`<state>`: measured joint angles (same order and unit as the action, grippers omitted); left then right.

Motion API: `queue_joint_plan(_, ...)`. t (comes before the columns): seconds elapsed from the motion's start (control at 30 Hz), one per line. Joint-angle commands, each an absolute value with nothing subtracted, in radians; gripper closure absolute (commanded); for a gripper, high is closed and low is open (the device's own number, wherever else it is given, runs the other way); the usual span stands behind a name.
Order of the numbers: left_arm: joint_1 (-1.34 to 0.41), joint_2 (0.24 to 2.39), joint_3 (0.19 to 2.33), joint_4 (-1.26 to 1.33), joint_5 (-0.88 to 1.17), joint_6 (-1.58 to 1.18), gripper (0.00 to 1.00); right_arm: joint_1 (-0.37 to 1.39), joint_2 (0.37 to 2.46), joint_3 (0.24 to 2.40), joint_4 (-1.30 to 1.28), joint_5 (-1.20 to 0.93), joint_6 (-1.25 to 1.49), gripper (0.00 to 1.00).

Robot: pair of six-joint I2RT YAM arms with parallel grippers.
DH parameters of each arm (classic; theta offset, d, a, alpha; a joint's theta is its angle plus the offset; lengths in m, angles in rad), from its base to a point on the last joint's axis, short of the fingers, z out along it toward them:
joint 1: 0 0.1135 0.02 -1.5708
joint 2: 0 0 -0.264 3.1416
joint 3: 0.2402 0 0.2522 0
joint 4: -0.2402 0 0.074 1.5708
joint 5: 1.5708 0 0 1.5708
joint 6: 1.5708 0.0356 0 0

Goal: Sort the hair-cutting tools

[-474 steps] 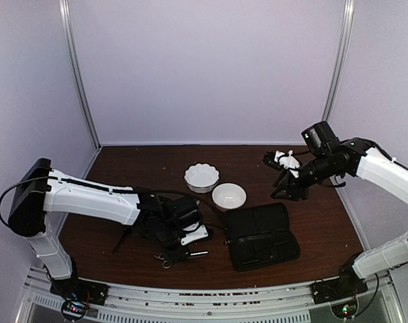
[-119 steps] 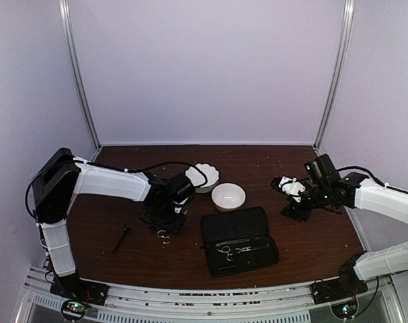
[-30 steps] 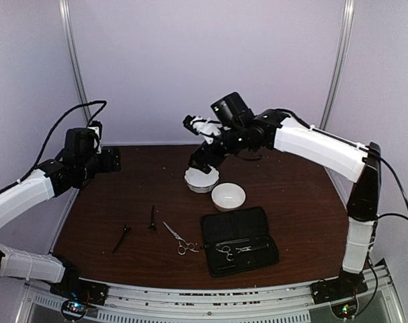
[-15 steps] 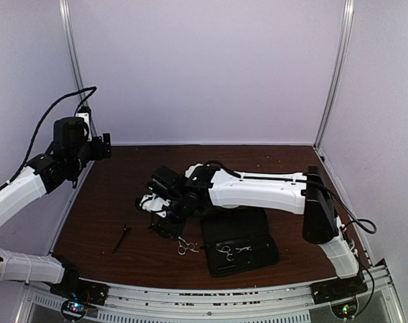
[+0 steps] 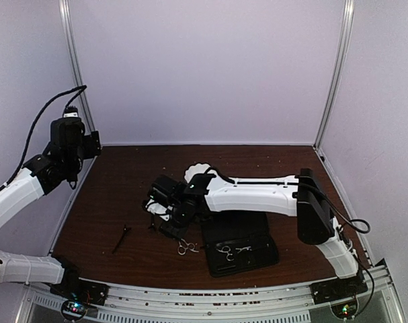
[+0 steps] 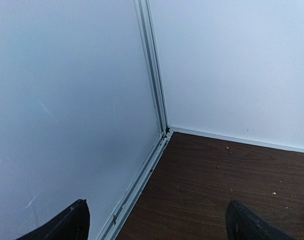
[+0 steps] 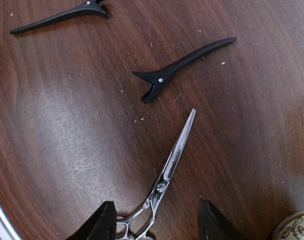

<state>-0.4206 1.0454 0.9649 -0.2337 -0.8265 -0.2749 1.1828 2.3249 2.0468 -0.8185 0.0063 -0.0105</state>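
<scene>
**While right fingers straddle the scissors' ring end, left arm is parked high at the back-left corner**

Since the wrist camera looks down at a slant, only the right wrist view shows the loose scissors [image 7: 169, 165] whole: closed blades, long axis diagonal, tip up-right, rings at the bottom edge between the two fingertips [image 7: 104, 225]. Right gripper [image 7: 158, 222] is spread either side of the rings. There is a clear gap on one side, so it has no pinch on them. In the top view just the ring end pokes out on the near side of the gripper, left of centre on the table [image 5: 123, 195]. The blades are hidden under it, running toward the back-left.

First clip [image 7: 184, 60] lies just beyond the scissor tip, apart from it, thin end pointing up-right. Second clip [image 7: 56, 19] is farther off, toward the table's left edge. Second scissors [image 5: 232, 252] lie inside the open black case [image 5: 251, 235], right of the loose pair and close to the near edge; only the top view shows these.

White bowl [image 5: 193, 171] peeks out behind the right arm.

Left gripper [image 6: 159, 227] is raised near the back-left corner. Its fingers are wide apart with nothing between them, and its wrist view shows only wall [image 6: 66, 100] and bare table corner.
</scene>
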Motion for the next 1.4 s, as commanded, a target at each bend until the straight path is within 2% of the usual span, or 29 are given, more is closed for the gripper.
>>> queue_joint_plan(0.0,-0.419,1.070,0.993,-0.222,-0.790,-0.203,0.02,1.178,2.371,2.059,-0.810,0.046,0.045,0.45)
queue_joint_plan(0.5,-0.419,1.024,0.969,-0.174,-0.547,-0.164,0.05,1.140,2.425,2.087,-0.812,-0.026,0.083,0.50)
queue_joint_plan(0.83,-0.420,1.029,0.983,-0.195,-0.583,-0.167,0.05,1.137,2.446,2.071,-0.813,-0.074,0.090,0.57)
queue_joint_plan(1.17,-0.420,1.014,0.991,-0.207,-0.667,-0.159,0.02,1.150,2.423,1.965,-0.800,-0.165,0.093,0.67)
queue_joint_plan(1.27,-0.419,1.012,0.991,-0.207,-0.667,-0.156,0.02,1.160,2.409,1.936,-0.786,-0.247,0.064,0.75)
queue_joint_plan(1.37,-0.419,1.012,0.995,-0.212,-0.651,-0.155,0.02,1.181,2.412,1.944,-0.797,-0.293,0.020,0.77)
